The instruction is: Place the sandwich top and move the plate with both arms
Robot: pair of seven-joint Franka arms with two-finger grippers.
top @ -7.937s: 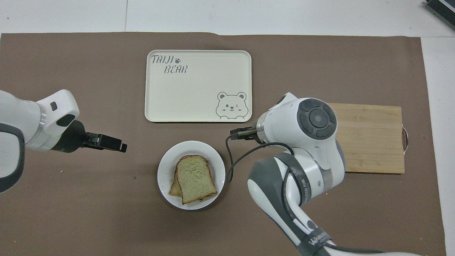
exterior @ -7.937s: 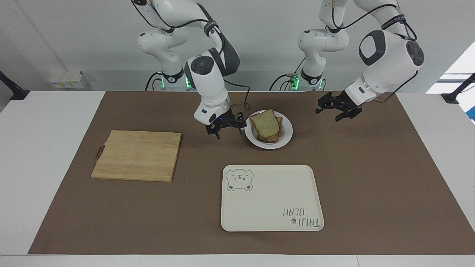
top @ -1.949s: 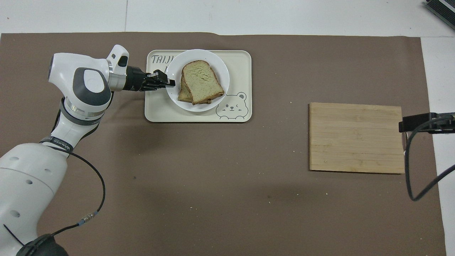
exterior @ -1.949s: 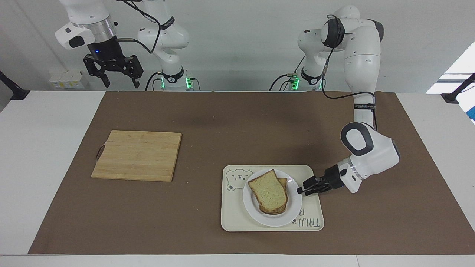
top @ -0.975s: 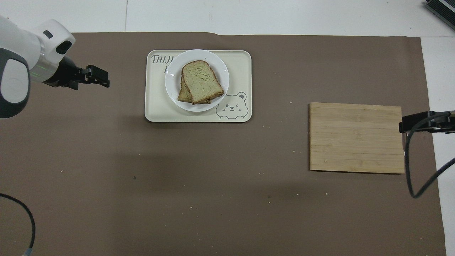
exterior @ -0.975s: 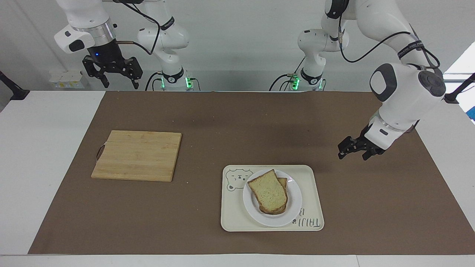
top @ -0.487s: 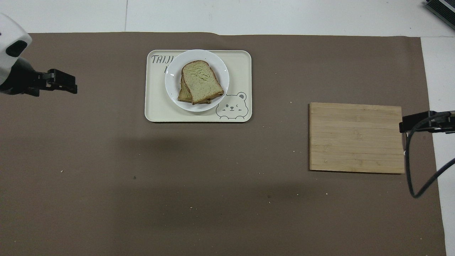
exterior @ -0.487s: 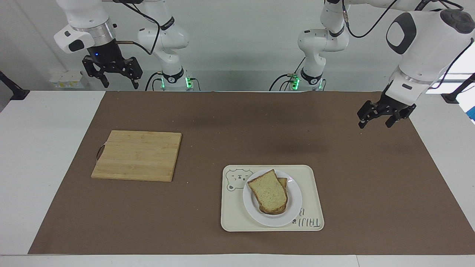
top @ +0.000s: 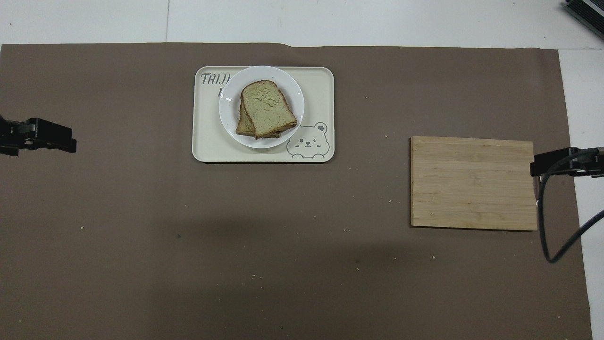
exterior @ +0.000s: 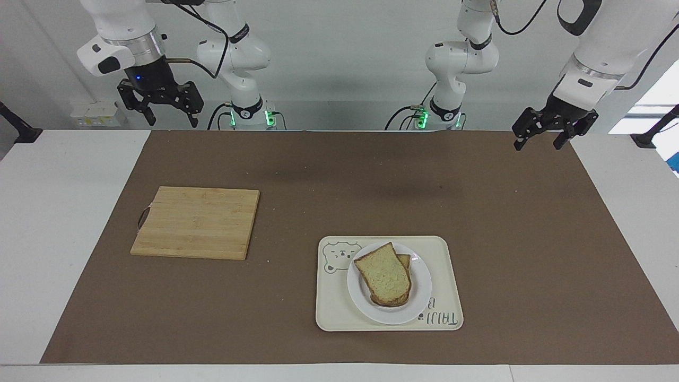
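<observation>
The sandwich top [exterior: 384,273] [top: 268,108], a pale bread slice with brown crust, lies on the stacked sandwich on the small round white plate [exterior: 420,297] [top: 227,113]. The plate stands on the cream bear tray [exterior: 331,310] [top: 207,146]. My left gripper [exterior: 539,133] [top: 66,137] is open and empty, raised over the mat's edge at the left arm's end, well away from the plate. My right gripper [exterior: 168,114] [top: 538,168] is open and empty, held high at the right arm's end.
A wooden cutting board [exterior: 196,222] [top: 473,182] lies toward the right arm's end of the brown mat [exterior: 329,185]. Small crumbs dot the mat.
My left gripper has let go of the plate on the tray, lifted and drawn back to the left arm's end of the table. The right arm has lifted and drawn back to its own end.
</observation>
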